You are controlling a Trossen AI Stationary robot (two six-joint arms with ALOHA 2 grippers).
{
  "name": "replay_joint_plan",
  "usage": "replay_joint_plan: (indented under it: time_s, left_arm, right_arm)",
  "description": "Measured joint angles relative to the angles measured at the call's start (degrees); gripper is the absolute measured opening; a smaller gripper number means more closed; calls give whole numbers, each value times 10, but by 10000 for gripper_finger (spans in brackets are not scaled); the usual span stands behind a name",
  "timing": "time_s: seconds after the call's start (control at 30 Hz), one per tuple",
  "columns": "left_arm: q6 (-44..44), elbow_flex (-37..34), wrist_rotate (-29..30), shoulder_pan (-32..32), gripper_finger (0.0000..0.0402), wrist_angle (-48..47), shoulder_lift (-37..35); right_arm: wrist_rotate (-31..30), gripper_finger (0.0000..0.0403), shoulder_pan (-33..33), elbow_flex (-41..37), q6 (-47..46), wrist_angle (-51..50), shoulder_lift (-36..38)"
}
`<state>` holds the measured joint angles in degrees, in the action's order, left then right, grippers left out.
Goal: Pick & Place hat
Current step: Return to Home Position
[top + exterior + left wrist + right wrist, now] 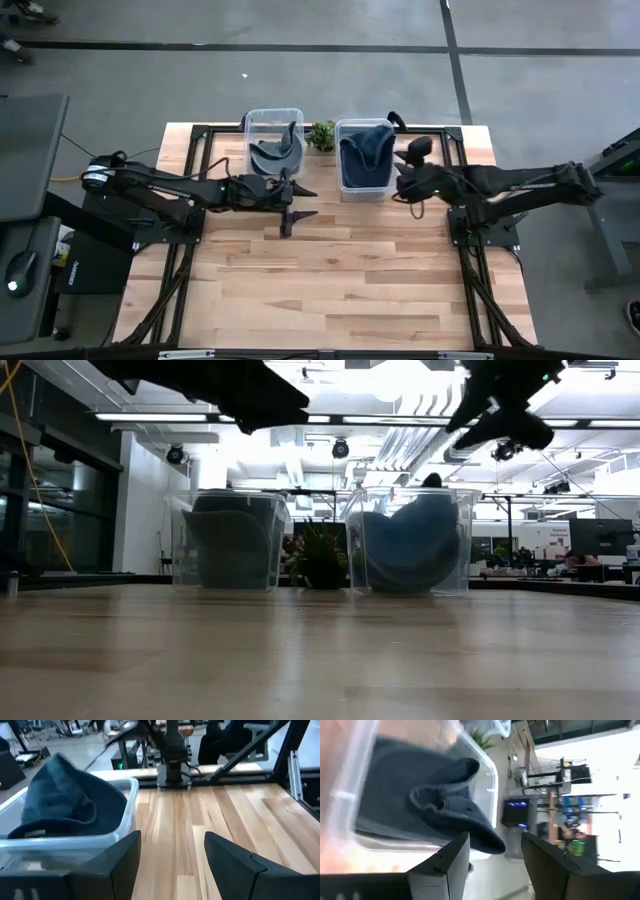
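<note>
A dark blue hat (366, 152) lies bunched in the right clear bin (345, 186) at the table's far side; its top pokes above the rim (432, 482). A grey hat (276, 155) lies in the left clear bin (250, 120). My left gripper (306, 201) hangs open above the bare table, just near of the left bin, pointing at the table's right edge. My right gripper (398, 186) hovers open beside the right bin's right wall, raised off the table. In the right wrist view the blue hat (435, 795) fills the bin ahead of the open fingers (495, 865).
A small green plant (322, 135) stands between the two bins. The black frame rails (200, 135) run along the table's far, left and right sides. The wooden tabletop (330, 290) stretches from the bins toward the near edge.
</note>
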<state>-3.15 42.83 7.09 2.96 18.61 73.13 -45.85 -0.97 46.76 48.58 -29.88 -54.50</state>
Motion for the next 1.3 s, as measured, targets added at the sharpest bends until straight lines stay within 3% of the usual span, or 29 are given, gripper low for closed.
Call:
replay_joint_plan:
  time_s: [0.37, 0.57, 0.77, 0.93, 1.13, 1.3]
  left_arm:
    - [-3, -1, 31, 0, 202, -93, -65]
    - [-2, -63, 39, 0, 140, -81, -108]
    - [7, -179, 25, 0, 68, 27, -181]
    - [-6, -274, 20, 0, 24, 127, -260]
    - [-11, -362, -3, 0, 2, 203, -341]
    - [-9, -406, -1, 0, 1, 228, -405]
  right_arm:
    - [101, 171, -32, 0, -234, -55, 126]
    - [179, 154, -44, 0, -345, -79, 186]
    - [257, 131, -53, -2, -413, -75, 211]
    - [328, 122, -53, -99, -426, 29, 244]
    - [319, 122, -52, -219, -408, 210, 278]
    - [332, 122, -53, -260, -397, 308, 294]
